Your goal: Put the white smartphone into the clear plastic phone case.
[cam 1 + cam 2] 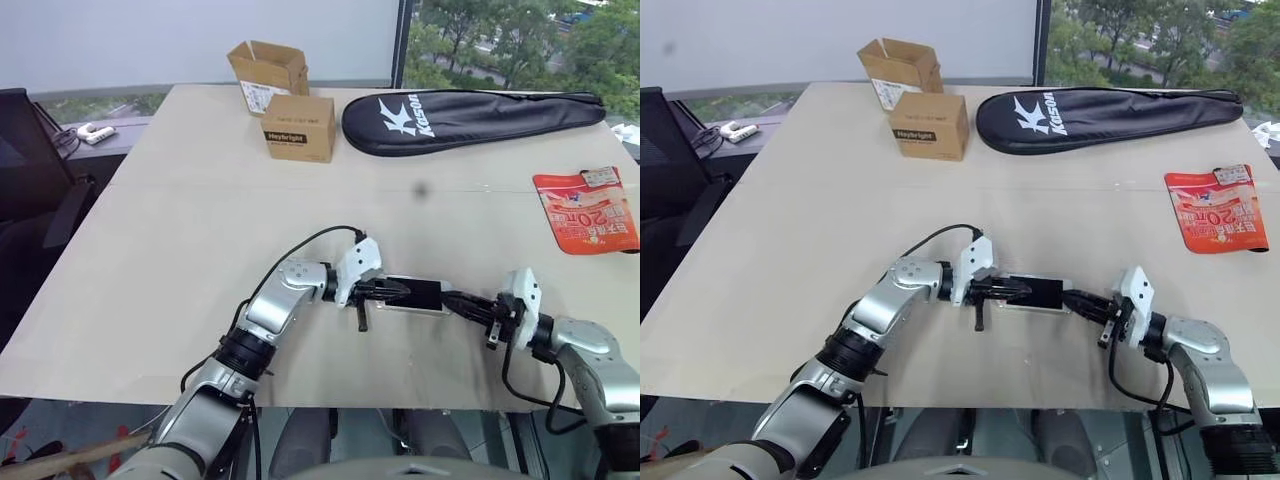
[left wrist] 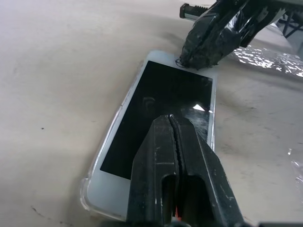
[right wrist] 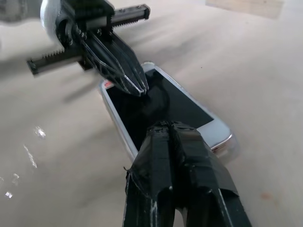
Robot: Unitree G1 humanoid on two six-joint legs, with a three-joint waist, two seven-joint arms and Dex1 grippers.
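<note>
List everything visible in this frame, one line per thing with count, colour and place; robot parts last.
white smartphone: 1, white with black screen, near table edge, between the two tools
clear plastic phone case: 1, transparent, around the phone's edges
cardboard boxes: 2, brown, far side of table, rear one open
racket bag: 1, black with white logo, far right of table
printed packet: 1, orange-red, right edge of table
table: 1, beige
left tool: 1, black, shut, tips over the phone's screen
right tool: 1, black, shut, at the phone's other end
</note>
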